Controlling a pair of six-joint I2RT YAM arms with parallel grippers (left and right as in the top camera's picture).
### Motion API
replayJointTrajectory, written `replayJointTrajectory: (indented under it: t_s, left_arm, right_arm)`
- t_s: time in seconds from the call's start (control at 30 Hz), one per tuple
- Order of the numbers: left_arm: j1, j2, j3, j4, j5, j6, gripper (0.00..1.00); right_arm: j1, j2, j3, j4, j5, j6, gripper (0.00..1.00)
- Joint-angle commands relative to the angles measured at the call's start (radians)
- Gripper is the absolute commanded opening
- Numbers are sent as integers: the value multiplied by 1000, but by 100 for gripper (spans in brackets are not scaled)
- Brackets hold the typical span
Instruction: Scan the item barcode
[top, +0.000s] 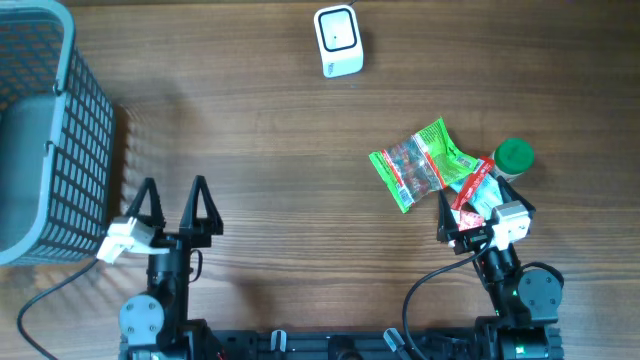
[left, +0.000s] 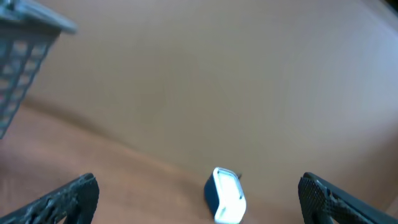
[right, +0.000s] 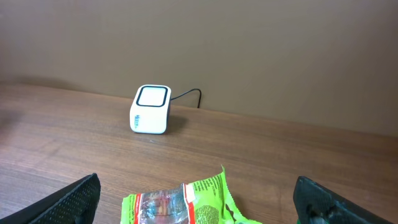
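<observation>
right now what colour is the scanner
The scanner is white with a black-rimmed window; best seen in the right wrist view.

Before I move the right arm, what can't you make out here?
- Barcode on the green packet: too small overhead; cut off by the bottom edge in the right wrist view.
- Red-and-white packet: partly covered by the right fingers overhead.
- Basket inside: cut off at the left edge overhead.
- Scanner: blurred in the left wrist view.
</observation>
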Motion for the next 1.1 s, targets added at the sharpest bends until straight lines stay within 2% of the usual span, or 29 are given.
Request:
replayJointTrajectory:
  t_s: [0.0,0.1,0.2,0.57,1.07]
  left_arm:
    - [-3,-9,-30,-74,12,8,100]
    - [-3,-9,-30,-168,6,18,100]
    - [-3,-9,-30,-282,0,106,100]
    - [-4,-9,-30,-281,18,562,100]
    - [-4,-8,-29,-279,19,584,100]
  right_arm:
    - [-5,-9,-1,3,-16,-14,100]
    - [-5,-9,-1,3,-16,-13,100]
    - [-5,-9,-1,3,-16,-14,100]
    - [-5,-9,-1,3,-16,-13,100]
    - [-5,-6,-1,3,-16,-13,100]
